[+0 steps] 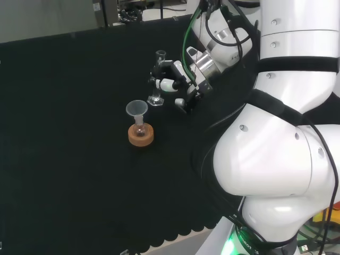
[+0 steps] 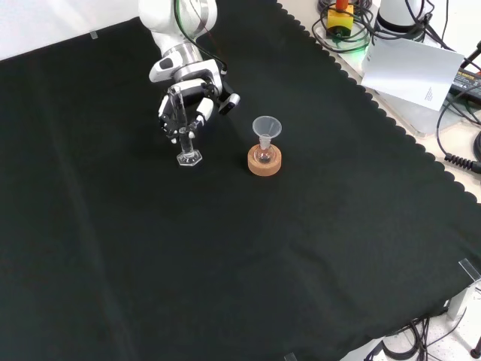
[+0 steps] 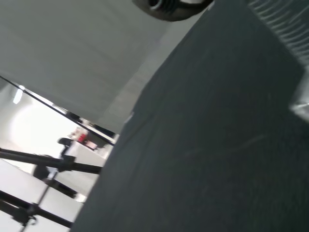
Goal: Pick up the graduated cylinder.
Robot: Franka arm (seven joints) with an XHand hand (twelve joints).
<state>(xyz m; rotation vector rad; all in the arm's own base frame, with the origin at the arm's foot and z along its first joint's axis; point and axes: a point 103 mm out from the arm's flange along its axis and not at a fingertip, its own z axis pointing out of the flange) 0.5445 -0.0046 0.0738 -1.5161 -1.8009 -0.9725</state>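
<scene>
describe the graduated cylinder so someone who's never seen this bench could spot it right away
In the front view, follow the white arm down to its hand on the black cloth. The graduated cylinder is the slim clear tube upright among its fingers. Unlike the neighbouring funnel-topped flask on a cork ring, it stands on its own flat angular foot.

A glossy white arm [image 1: 276,154] with black joint bands, green and black cables, carries a black-and-white hand [image 2: 184,105].

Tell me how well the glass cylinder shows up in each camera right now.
Head view: graduated cylinder faint against the black cloth, hand curled round it. Front view: its base glints, tube nearly lost before the hand. Wrist view: blurred cloth and bright background, cylinder partly visible at the right edge.
</scene>
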